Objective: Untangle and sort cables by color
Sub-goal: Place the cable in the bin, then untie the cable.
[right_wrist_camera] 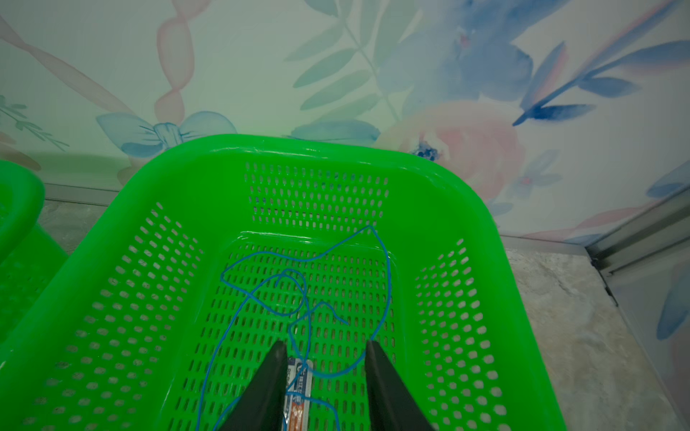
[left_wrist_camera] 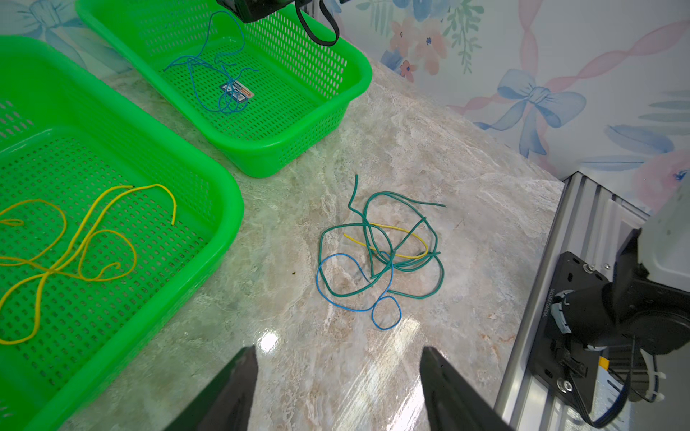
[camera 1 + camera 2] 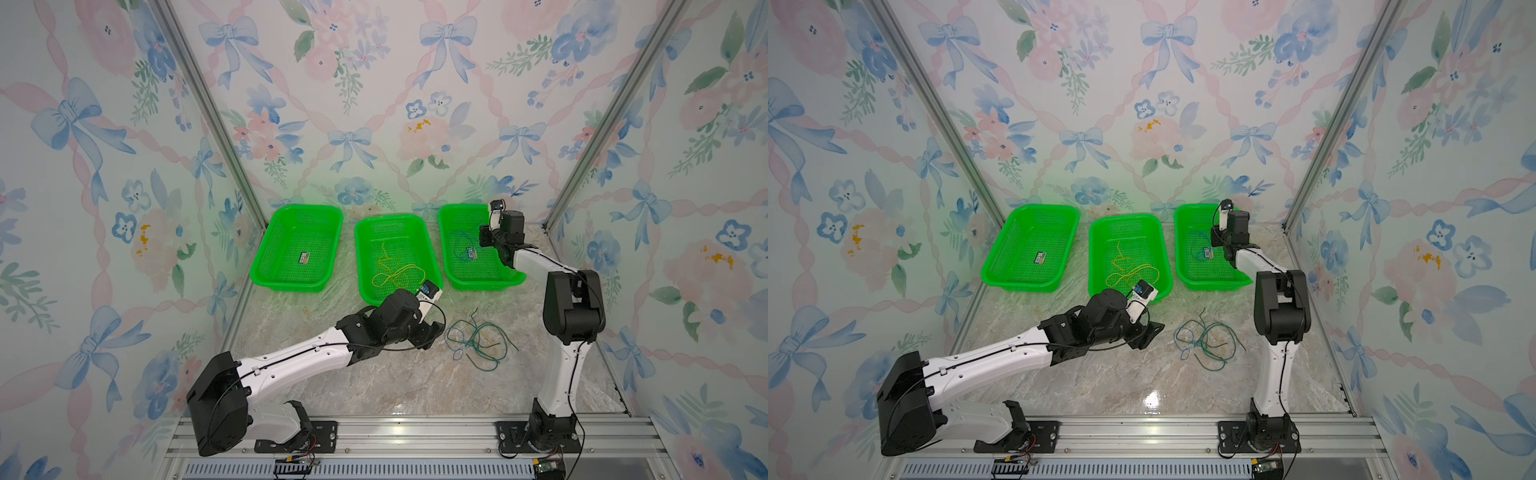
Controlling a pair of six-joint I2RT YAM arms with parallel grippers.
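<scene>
Tangle of green, blue and yellow cables (image 2: 381,253) sits on the table (image 2: 448,149); left gripper (image 2: 339,350) hovers near it, jaws wide, empty. Right gripper (image 1: 325,345) hangs over the right basket (image 1: 298,149), jaws parted, blue cable (image 2: 229,104) loose inside. Yellow cables (image 2: 74,242) lie in the middle basket (image 2: 224,209).

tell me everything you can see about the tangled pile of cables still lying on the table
The tangle is a loose knot of thin, curly, plastic-coated-looking wires. It lies flat on the marble-patterned table, near the green baskets but apart from them. It is mostly dark green strands looping over each other, plus one blue wire ending in a small loop and one short yellow wire threaded through the middle. Only the table touches it.
</scene>
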